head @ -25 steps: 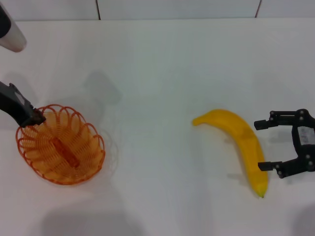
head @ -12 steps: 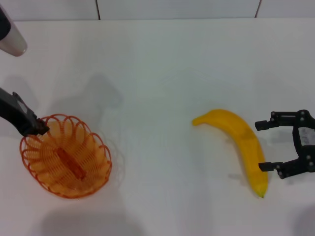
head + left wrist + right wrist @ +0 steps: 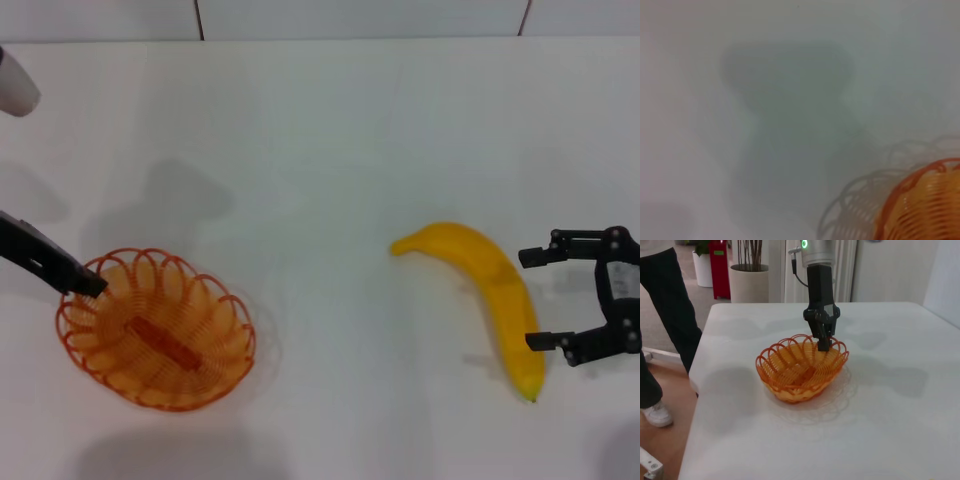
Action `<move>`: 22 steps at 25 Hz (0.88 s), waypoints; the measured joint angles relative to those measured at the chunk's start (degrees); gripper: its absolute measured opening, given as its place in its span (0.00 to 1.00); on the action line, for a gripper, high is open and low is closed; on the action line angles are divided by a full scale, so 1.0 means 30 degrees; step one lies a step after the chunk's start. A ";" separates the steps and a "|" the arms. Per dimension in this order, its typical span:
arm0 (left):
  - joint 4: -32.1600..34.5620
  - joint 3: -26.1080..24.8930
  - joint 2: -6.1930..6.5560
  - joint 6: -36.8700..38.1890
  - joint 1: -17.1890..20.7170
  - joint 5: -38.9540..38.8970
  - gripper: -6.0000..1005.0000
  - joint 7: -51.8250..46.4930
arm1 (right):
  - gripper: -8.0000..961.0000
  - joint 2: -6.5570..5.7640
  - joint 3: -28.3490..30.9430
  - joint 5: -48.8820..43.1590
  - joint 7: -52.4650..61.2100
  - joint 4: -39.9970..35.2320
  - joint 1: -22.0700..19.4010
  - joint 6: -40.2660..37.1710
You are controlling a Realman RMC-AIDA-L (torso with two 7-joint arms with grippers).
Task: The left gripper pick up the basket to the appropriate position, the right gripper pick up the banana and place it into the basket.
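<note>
left tool dragging the basket, right tool waiting beside the banana

the left tool (image 3: pixel 88 284) is pinching the rim of the orange basket (image 3: pixel 158 330) with its fingers closed, dragging it across the white surface (image 3: pixel 330 140) at the left. the banana (image 3: pixel 490 290) is lying on the surface well to the right, and the right tool (image 3: pixel 548 298) is hovering just beside it, fingers spread wide and gripping nothing.
</note>
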 joint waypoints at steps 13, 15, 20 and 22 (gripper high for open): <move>0.0063 -0.0094 0.0140 0.0971 0.0732 -0.3636 0.09 -0.1601 | 0.93 -0.0119 -0.0001 0.0011 -0.0009 -0.0012 -0.0340 0.0027; 0.0063 -0.0116 0.0136 0.1161 0.0757 -0.4106 0.08 -0.1564 | 0.93 -0.0153 0.0000 0.0002 -0.0009 -0.0017 -0.0391 0.0027; 0.0063 -0.0590 0.0121 0.1259 0.0888 -0.4598 0.08 -0.1795 | 0.93 -0.0162 0.0000 -0.0004 -0.0008 -0.0017 -0.0395 0.0027; 0.0050 -0.0695 0.0096 0.1108 0.0921 -0.4499 0.08 -0.2056 | 0.93 -0.0163 -0.0001 0.0033 -0.0014 -0.0017 -0.0375 0.0027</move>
